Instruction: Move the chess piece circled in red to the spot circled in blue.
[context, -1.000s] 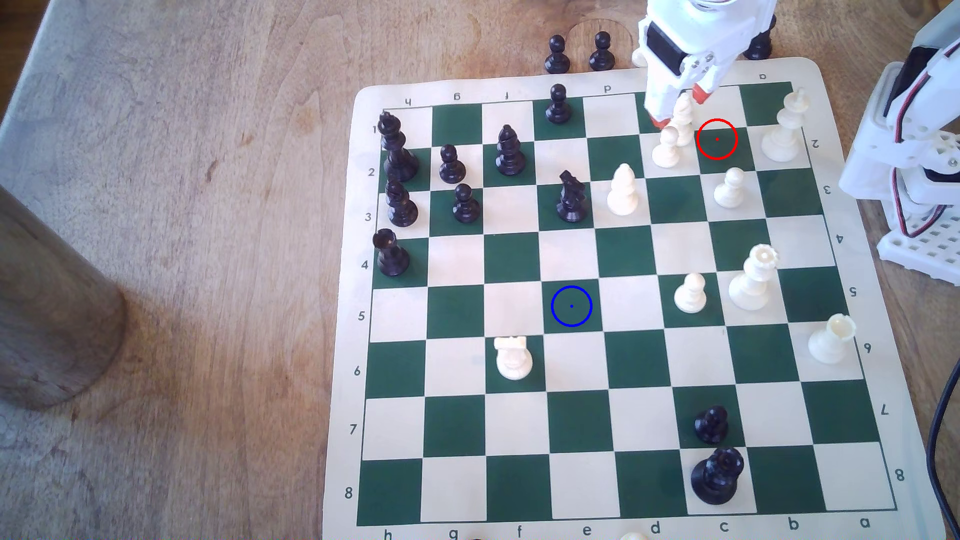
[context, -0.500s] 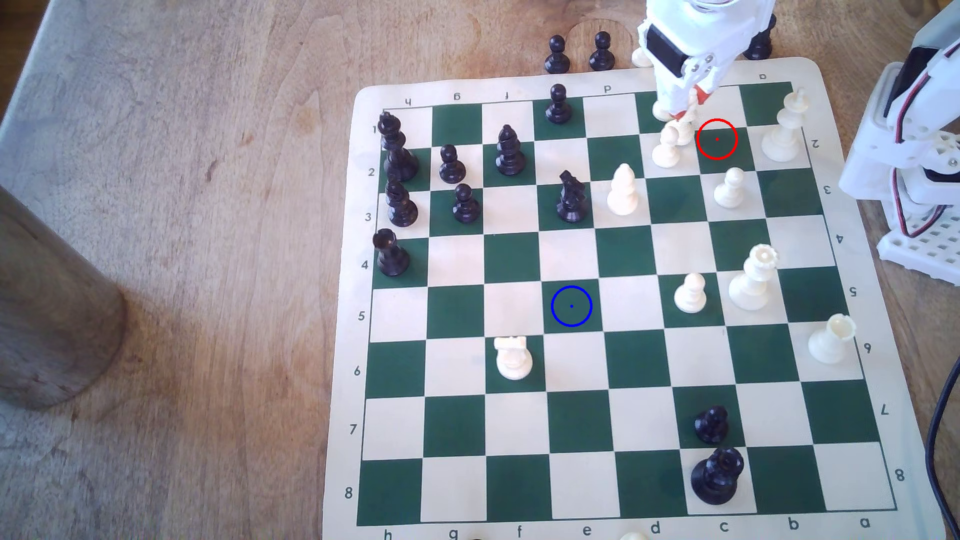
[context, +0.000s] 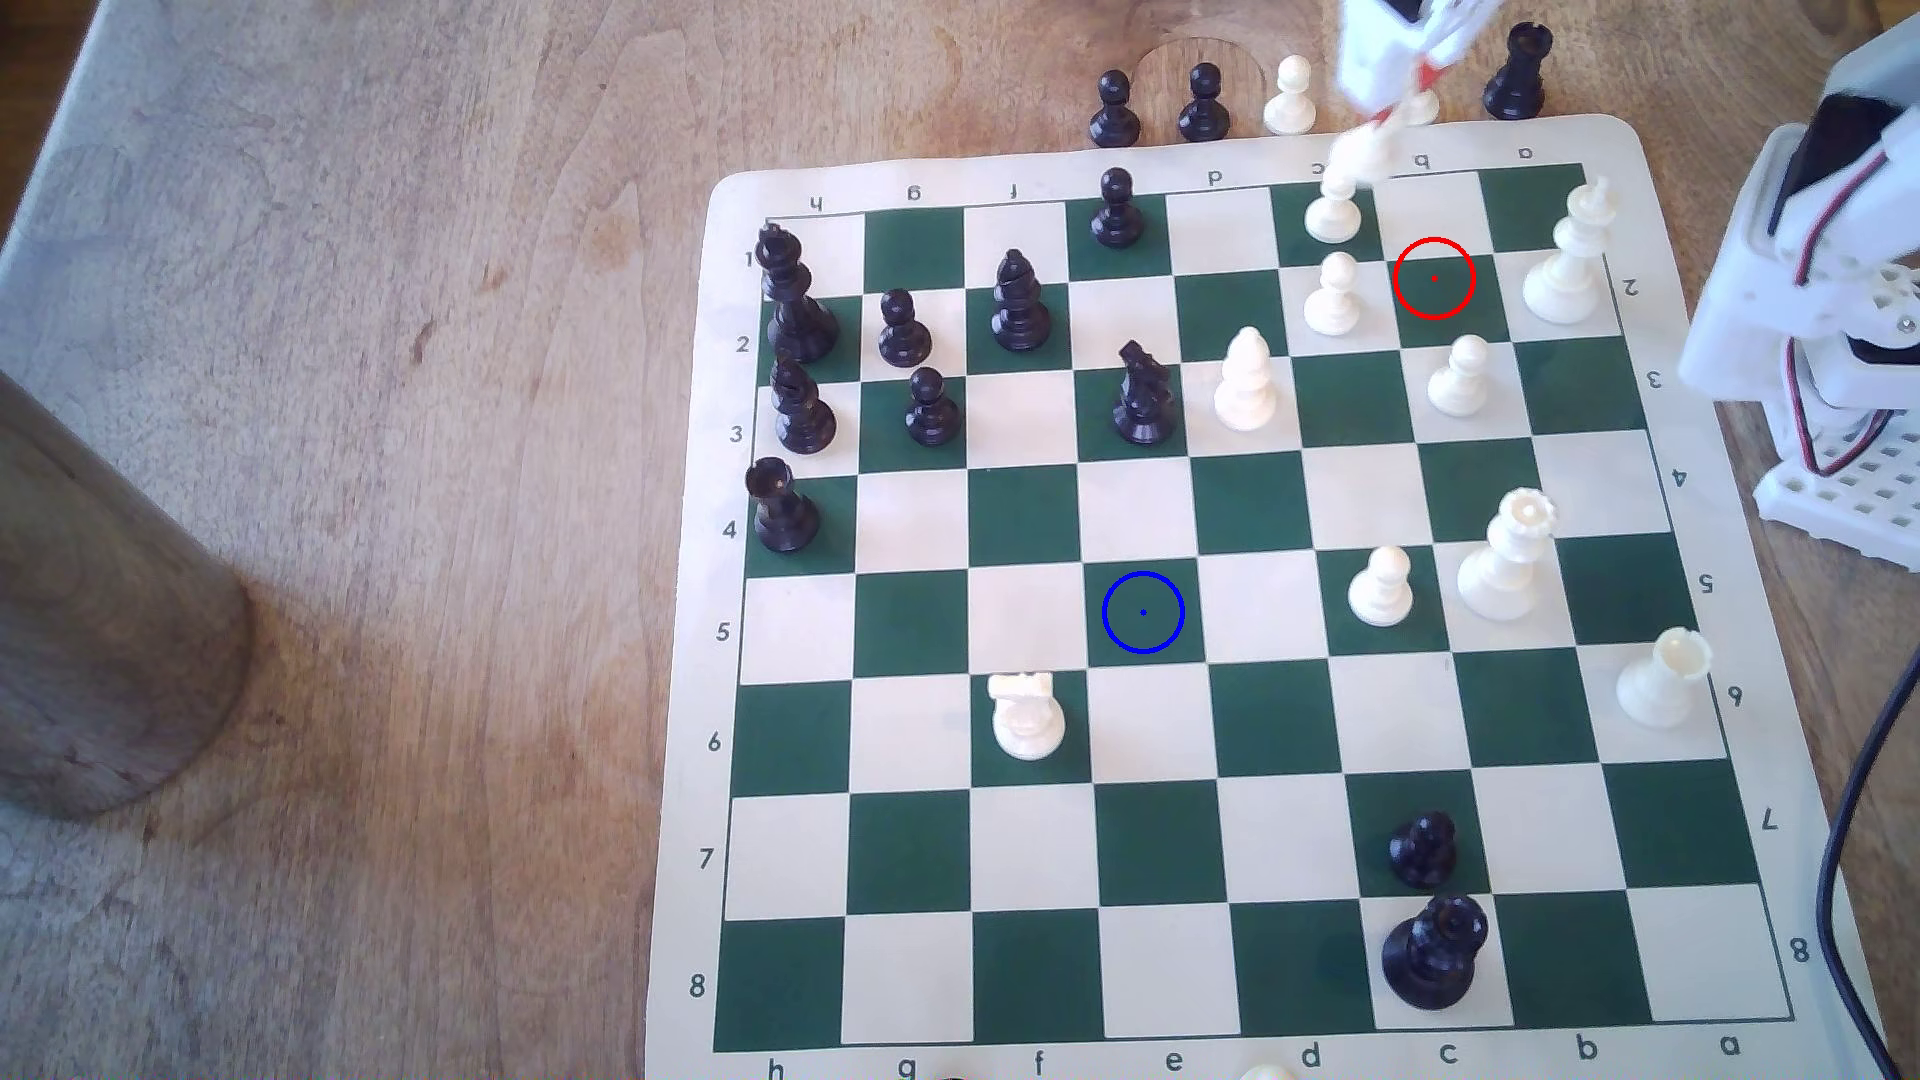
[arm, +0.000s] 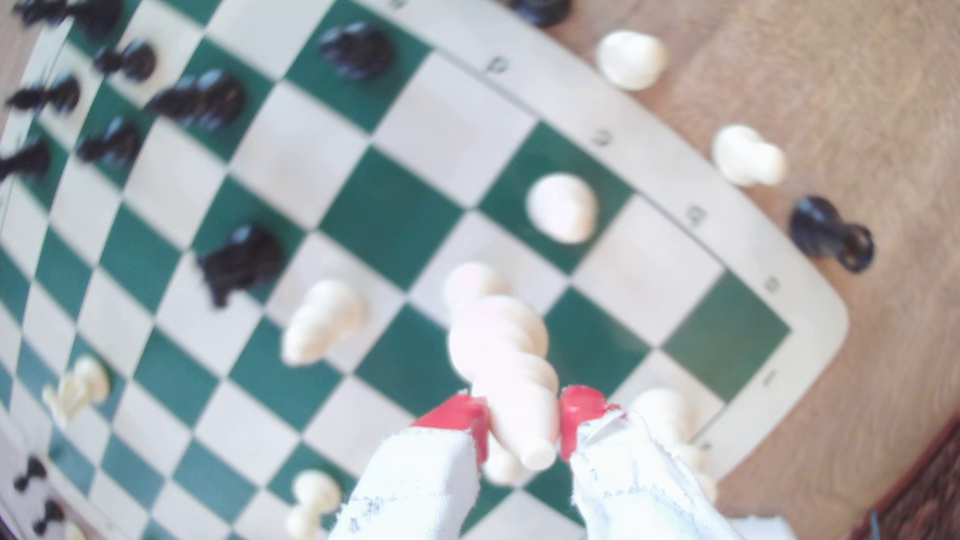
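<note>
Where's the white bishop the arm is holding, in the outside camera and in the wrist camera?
Exterior view: the bishop hangs blurred over the board's far edge, above the white pawn.
Wrist view: the bishop is pinched between the end effector's red tips.
Shared landmark: that white pawn on its green square.

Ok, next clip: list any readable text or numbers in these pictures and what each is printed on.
"1 2 3 4 5 6 7 8": board border, the exterior view's left edge.
"h g f e d c b a": near border.
"2 3 4 5 6 7 8": right border, rotated.
Far-border letters: upside down, only partly legible.
Wrist view border marks: too blurred.
No brand or other text.
</note>
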